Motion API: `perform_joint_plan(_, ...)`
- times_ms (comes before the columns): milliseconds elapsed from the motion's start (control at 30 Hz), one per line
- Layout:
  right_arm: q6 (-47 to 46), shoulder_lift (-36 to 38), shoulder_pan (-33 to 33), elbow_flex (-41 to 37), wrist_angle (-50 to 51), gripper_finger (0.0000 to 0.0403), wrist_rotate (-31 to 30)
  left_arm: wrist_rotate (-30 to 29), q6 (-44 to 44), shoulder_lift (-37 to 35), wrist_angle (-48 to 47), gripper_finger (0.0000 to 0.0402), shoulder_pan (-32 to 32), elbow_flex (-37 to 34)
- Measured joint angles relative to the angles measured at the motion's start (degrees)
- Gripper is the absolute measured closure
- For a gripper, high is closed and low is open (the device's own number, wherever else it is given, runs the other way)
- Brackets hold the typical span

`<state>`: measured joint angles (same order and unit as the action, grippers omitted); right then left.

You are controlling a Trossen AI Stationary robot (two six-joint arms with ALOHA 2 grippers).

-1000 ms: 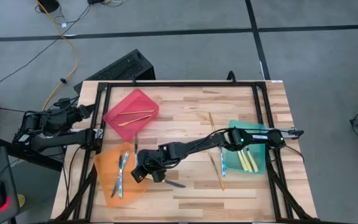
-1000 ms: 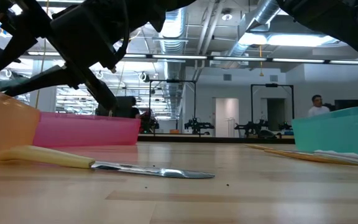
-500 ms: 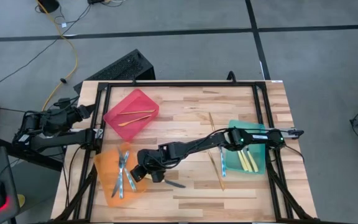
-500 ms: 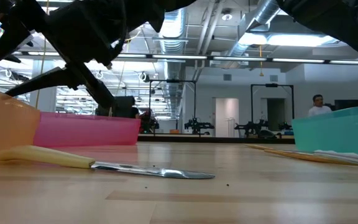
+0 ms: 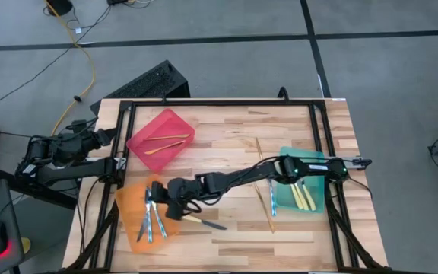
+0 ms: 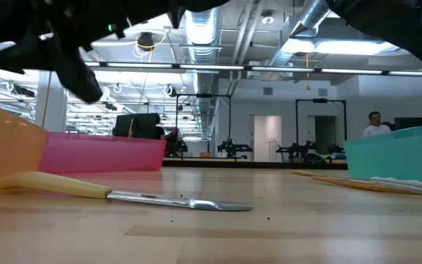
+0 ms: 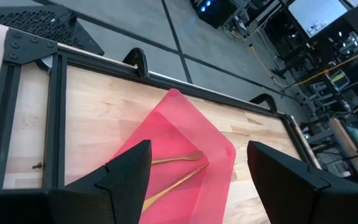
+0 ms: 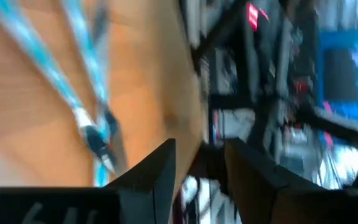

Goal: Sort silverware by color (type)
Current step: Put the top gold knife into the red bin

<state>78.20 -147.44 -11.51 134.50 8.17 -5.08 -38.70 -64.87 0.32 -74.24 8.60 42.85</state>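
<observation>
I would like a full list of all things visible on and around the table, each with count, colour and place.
Translucent red plastic bin: one, red, far left of the table.
All-gold cutlery pieces: two, gold, inside the red bin.
Translucent orange plastic bin: one, orange, near left corner.
Silvery-blue shiny cutlery pieces: about three, blue-silver, inside the orange bin.
Translucent green plastic bin: one, teal-green, right side.
Yellow-handled pieces: a few, pale yellow, inside the green bin.
Yellow-handled knife: one, yellow with silver blade, on the wood beside the orange bin.
Slim gold pieces: about two, gold, on the wood left of the green bin.
Person: one, far in the room behind.
Left gripper: open, off the table's left edge, near the red bin.
Right gripper: over the orange bin, empty.
</observation>
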Motion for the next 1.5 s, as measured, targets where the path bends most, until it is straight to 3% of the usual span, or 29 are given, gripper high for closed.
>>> perform_joint_plan(233, -19.8, 6.1, 0.1, 0.2, 3.9, 0.0243, -7.1, 1.2, 0.6, 0.0, 0.0, 0.0155, 0.0, 0.0)
perform_joint_plan(333, -26.4, 10.0, 0.7, 0.2, 10.8, 0.0243, -10.7, 1.4, 0.6, 0.0, 0.0, 0.0155, 0.0, 0.0)
perform_joint_plan(567, -44.2, 19.7, 3.3, 0.2, 28.3, 0.0243, -11.5, 2.3, 0.6, 0.0, 0.0, 0.0155, 0.0, 0.0)
perform_joint_plan(900, -57.3, 32.9, 8.6, 0.2, 44.0, 0.0243, -25.0, 3.0, 0.6, 0.0, 0.4, 0.0155, 0.0, 0.0)
perform_joint_plan(1267, -81.4, 46.1, 13.1, 0.2, 72.4, 0.0243, -25.2, 5.4, 4.2, 0.0, 0.4, 0.0155, 0.0, 0.0)
perform_joint_plan(1500, -91.5, 53.3, 10.2, -0.1, 81.8, 0.0243, -25.6, 5.3, 5.7, 0.0, 0.6, 0.0155, 0.0, 0.0)
